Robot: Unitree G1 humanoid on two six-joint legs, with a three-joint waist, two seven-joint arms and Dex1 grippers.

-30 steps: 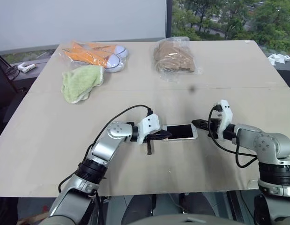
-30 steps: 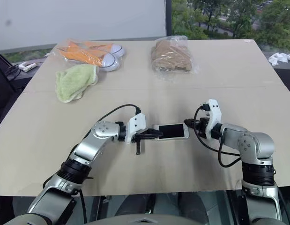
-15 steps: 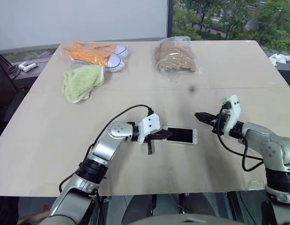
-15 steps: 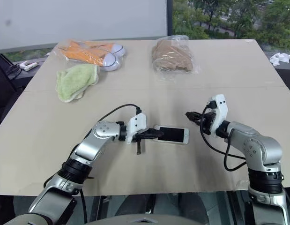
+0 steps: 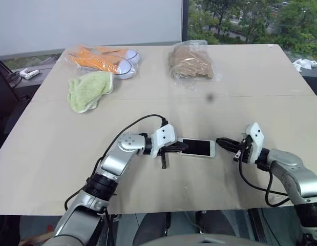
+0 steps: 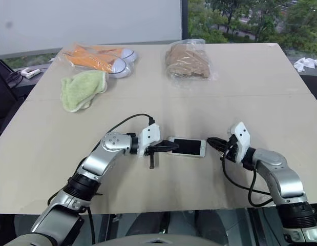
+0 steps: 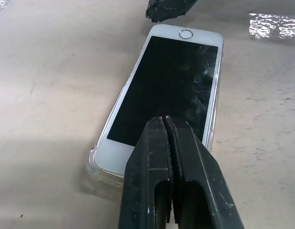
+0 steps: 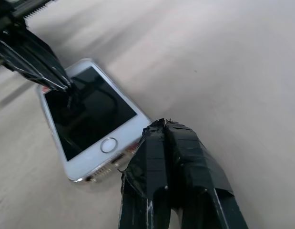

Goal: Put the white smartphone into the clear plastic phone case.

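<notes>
The white smartphone (image 5: 196, 148) lies screen-up on the bench (image 5: 148, 102) toward its near edge, long axis running left to right between the two arms. It sits in the clear plastic phone case (image 7: 96, 164), whose lip shows around one end. The left end effector (image 5: 182, 147), clenched, rests on that end. The right end effector (image 5: 223, 143), also clenched and empty, points level at the opposite short end, just beside it.

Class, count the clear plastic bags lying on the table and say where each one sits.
2. The bag of orange shoes lies at the far left of the table, beside the green cloth; the bag of brown stuff lies at the far middle. None looks hidden.
</notes>
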